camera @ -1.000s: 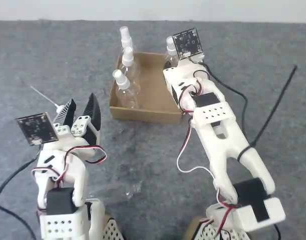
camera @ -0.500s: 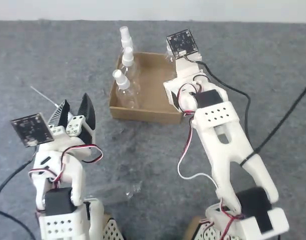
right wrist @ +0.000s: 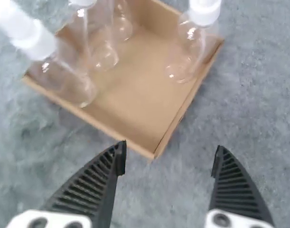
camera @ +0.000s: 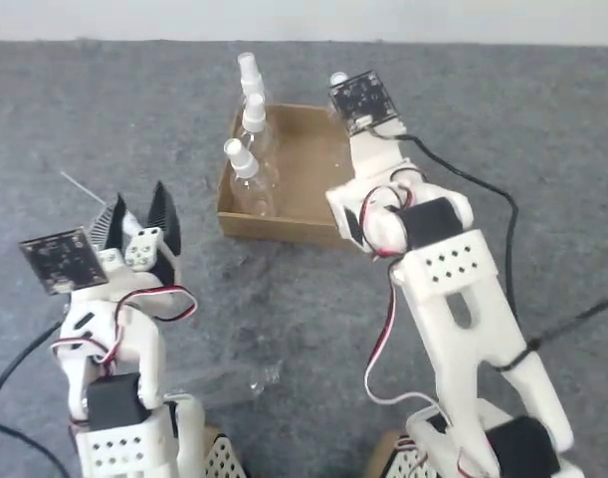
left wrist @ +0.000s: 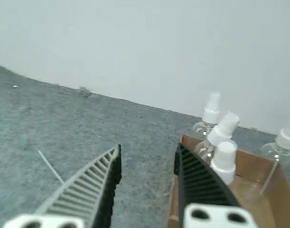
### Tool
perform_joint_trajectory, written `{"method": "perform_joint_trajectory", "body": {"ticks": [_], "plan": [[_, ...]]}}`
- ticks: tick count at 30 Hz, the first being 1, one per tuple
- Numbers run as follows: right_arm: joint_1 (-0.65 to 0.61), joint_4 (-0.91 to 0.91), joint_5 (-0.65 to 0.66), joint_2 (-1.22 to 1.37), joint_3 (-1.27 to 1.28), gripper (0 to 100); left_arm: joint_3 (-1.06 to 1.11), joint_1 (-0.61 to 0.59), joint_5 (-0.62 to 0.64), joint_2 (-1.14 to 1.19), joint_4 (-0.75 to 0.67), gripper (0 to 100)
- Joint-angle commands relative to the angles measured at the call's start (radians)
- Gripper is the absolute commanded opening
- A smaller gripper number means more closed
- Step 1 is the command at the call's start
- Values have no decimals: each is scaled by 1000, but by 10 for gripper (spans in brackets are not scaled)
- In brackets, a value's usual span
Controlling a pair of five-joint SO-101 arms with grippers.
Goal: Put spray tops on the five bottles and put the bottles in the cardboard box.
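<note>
- My right claw (right wrist: 169, 148) is spread wide, holding nothing, and hangs above the near wall of the cardboard box (right wrist: 180, 116).
- My left claw (left wrist: 148, 151) is also spread and empty, over the grey carpet (camera: 134, 110) beside the box.
- Four clear spray bottles stand upright inside the box with white tops on: a row of three (camera: 256, 134) along one wall, and a lone bottle (right wrist: 187, 57) in the opposite far corner.
- They look empty and thin-walled, so probably light, smooth and easily tipped. The neck just under the top seems the safest hold.
- The box walls are low, with bare floor between the row and the lone bottle.
- A thin white tube (camera: 85, 189) lies on the carpet near my left claw.
</note>
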Motion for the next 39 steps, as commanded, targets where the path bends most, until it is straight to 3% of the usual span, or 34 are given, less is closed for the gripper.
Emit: {"method": "perform_joint_trajectory", "body": {"ticks": [1,10,17,22,27,39], "plan": [[-59,67,68,-88,-63,246,-10,-89,3,-15,-29,174],[-252,199,149,-117,-58,247,99,-198,8,-15,-34,174],[-470,203,305,-117,80,247,154,-288,9,-15,-121,174],[-596,203,324,-117,123,247,159,-351,11,-15,-138,174],[-644,202,322,-117,137,248,157,-373,37,-15,-138,174],[-733,-21,267,-117,301,248,111,-489,68,-12,-133,174]]}}
